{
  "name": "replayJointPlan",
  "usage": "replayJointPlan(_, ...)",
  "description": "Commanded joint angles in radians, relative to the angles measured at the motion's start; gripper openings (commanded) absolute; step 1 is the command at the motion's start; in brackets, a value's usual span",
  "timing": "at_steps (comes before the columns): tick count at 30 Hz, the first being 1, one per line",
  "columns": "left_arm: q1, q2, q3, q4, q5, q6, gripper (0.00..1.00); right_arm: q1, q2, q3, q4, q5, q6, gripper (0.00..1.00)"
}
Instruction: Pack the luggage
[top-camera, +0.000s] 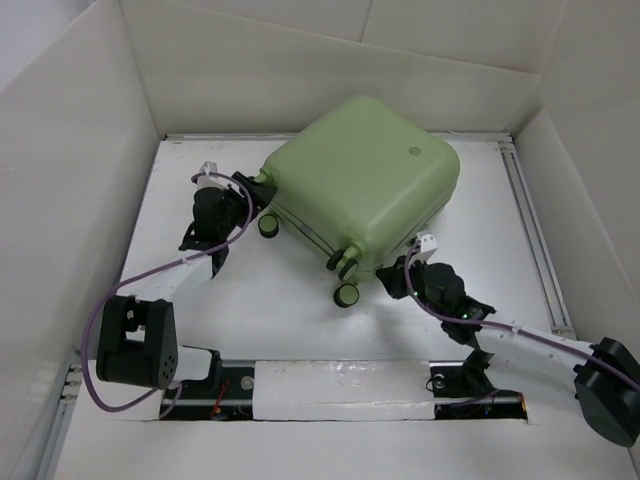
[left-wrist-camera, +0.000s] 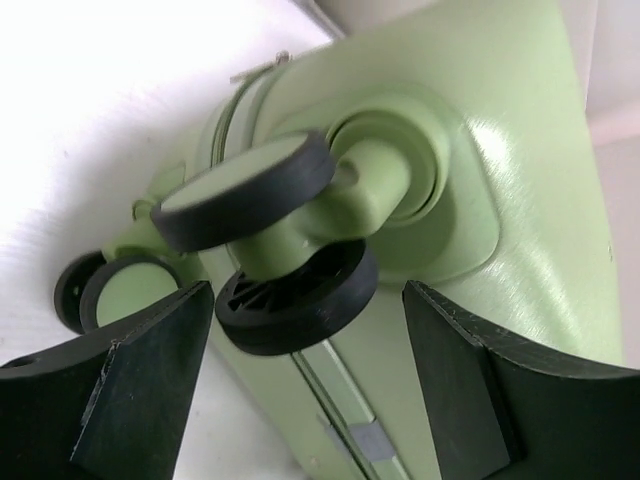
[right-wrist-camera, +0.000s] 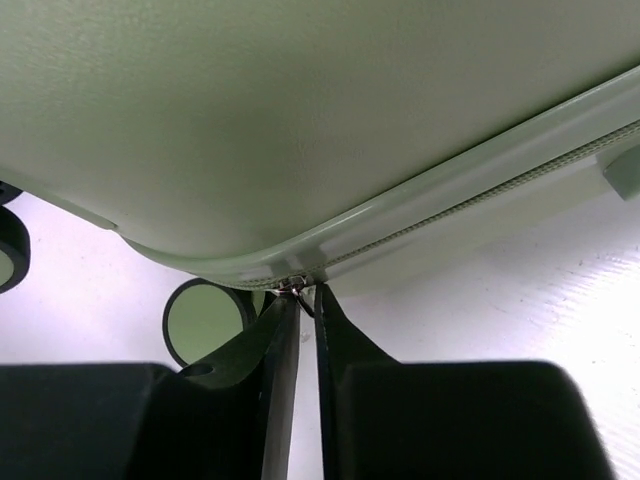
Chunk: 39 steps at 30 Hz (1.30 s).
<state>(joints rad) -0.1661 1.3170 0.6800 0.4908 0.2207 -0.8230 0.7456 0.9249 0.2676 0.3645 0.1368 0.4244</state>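
Luggage (top-camera: 360, 180) lies flat and shut on the desk (top-camera: 250, 330), toward 12 o'clock of the work area, with 1 corner aimed at 6 o'clock. Nothing loose shows outside it, and the lining is hidden.

Left pincer (top-camera: 243, 205) sits at the case's 9 o'clock corner. In the wrist view its fingers (left-wrist-camera: 150, 370) are spread wide, 1 on each side of the twin caster wheel (left-wrist-camera: 250, 200). They look apart from the wheel, not gripping it.

Right pincer (top-camera: 390, 280) is at the case's 5 o'clock corner. Its fingers (right-wrist-camera: 340, 360) are pressed almost together and pinch what looks like the small metal zipper pull (right-wrist-camera: 298, 291). The pull sits at the rounded corner where the zipper track (right-wrist-camera: 480, 195) comes round. Another wheel (right-wrist-camera: 205, 320) shows just at 8 o'clock of the pull.

Step, as I judge it: loading is done and zipping the case closed is in hand. I cannot tell how much of the track is already closed.

Next move likely calls for a firm pinch on the pull, then a drag along the track that follows the corner curve in line with the teeth. The left pincer would need to close on the wheel or brace the shell so the case does not roll or slide. The pull is tiny, so slipping off it is the main risk.
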Motion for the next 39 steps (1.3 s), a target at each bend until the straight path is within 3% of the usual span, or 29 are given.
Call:
replayJointPlan(1, -0.003, 0.01, 0.073, 0.083, -0.043, 0.012, 0.73, -0.009, 0.038, 0.036, 0.105, -0.016, -0.009, 0.16)
replayJointPlan(8, 0.02, 0.073, 0.105, 0.115, -0.038, 0.012, 0.75, -0.009, 0.058, 0.027, 0.154, -0.006, 0.01, 0.09)
replayJointPlan(11, 0.02, 0.099, 0.125, 0.124, -0.029, 0.012, 0.74, -0.009, 0.058, 0.018, 0.154, -0.006, 0.01, 0.23)
replayJointPlan(14, 0.02, 0.119, 0.136, 0.135, -0.006, 0.012, 0.63, -0.009, 0.058, 0.018, 0.166, -0.006, 0.01, 0.22)
replayJointPlan(15, 0.02, 0.119, 0.136, 0.149, 0.005, 0.012, 0.59, -0.009, 0.058, 0.018, 0.166, 0.003, 0.01, 0.19)
replayJointPlan(16, 0.02, 0.129, 0.136, 0.158, 0.023, 0.012, 0.41, -0.009, 0.069, 0.018, 0.178, 0.003, 0.01, 0.16)
replayJointPlan(19, 0.02, 0.117, 0.124, 0.192, 0.023, 0.012, 0.14, -0.009, 0.081, 0.018, 0.203, 0.003, 0.019, 0.08)
replayJointPlan(20, 0.02, 0.117, 0.112, 0.192, 0.023, 0.012, 0.0, -0.009, 0.094, 0.018, 0.203, 0.003, 0.019, 0.04)
replayJointPlan(21, 0.02, 0.105, 0.112, 0.192, 0.023, 0.012, 0.0, -0.009, 0.094, 0.027, 0.203, -0.009, 0.019, 0.0)
replayJointPlan(29, -0.049, -0.044, 0.041, 0.192, -0.004, 0.03, 0.0, 0.001, 0.031, -0.008, 0.134, -0.019, 0.098, 0.0)
replayJointPlan(32, -0.096, -0.116, 0.004, 0.201, -0.017, 0.03, 0.0, 0.064, -0.023, -0.031, 0.073, 0.043, 0.157, 0.0)
replayJointPlan(39, -0.269, -0.284, -0.108, 0.201, -0.03, 0.03, 0.0, 0.224, -0.081, -0.022, 0.014, 0.009, 0.333, 0.0)
